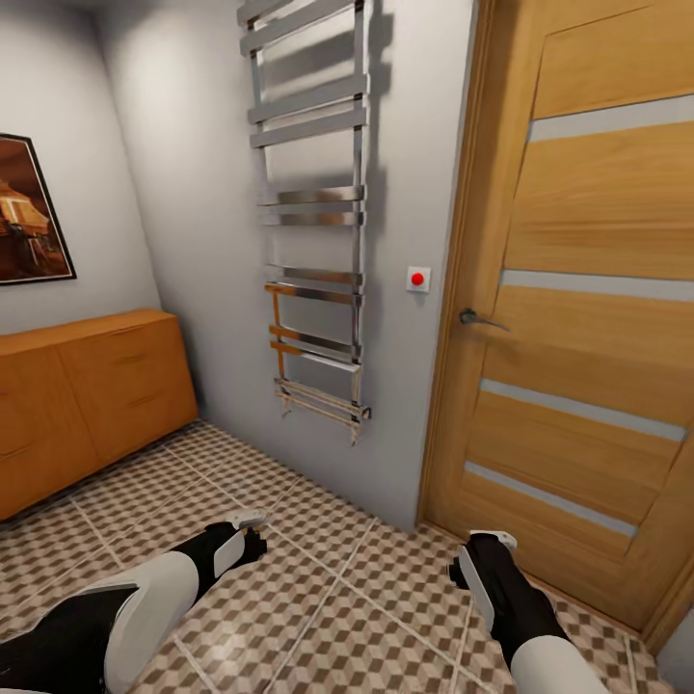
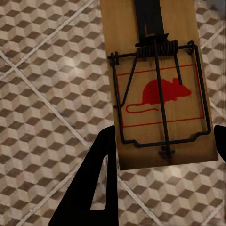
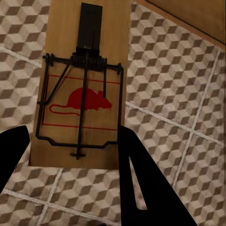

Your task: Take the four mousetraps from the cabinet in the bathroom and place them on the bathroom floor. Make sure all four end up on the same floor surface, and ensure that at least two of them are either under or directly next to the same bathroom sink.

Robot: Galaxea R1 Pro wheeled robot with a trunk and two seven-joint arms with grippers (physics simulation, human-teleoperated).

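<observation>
In the left wrist view a tan mousetrap (image 2: 160, 94) with dark wire parts and a red mouse print sits between the dark fingers (image 2: 101, 179) of my left gripper (image 2: 162, 146), which is shut on it above the cube-pattern bathroom floor (image 2: 42, 94). My right gripper (image 3: 75, 155) is likewise shut on a second mousetrap (image 3: 82, 94) over the same tiles. Seen from the head, the left gripper (image 1: 246, 540) and right gripper (image 1: 479, 561) hang low over the floor (image 1: 337, 598). The orange-brown cabinet (image 1: 87, 405) stands at the left wall. The sink is out of view.
A chrome towel radiator (image 1: 313, 212) hangs on the grey wall ahead. A wooden door (image 1: 588, 308) with a handle (image 1: 472, 316) stands at the right, beside a small red button (image 1: 417, 279). A framed picture (image 1: 24, 212) hangs above the cabinet.
</observation>
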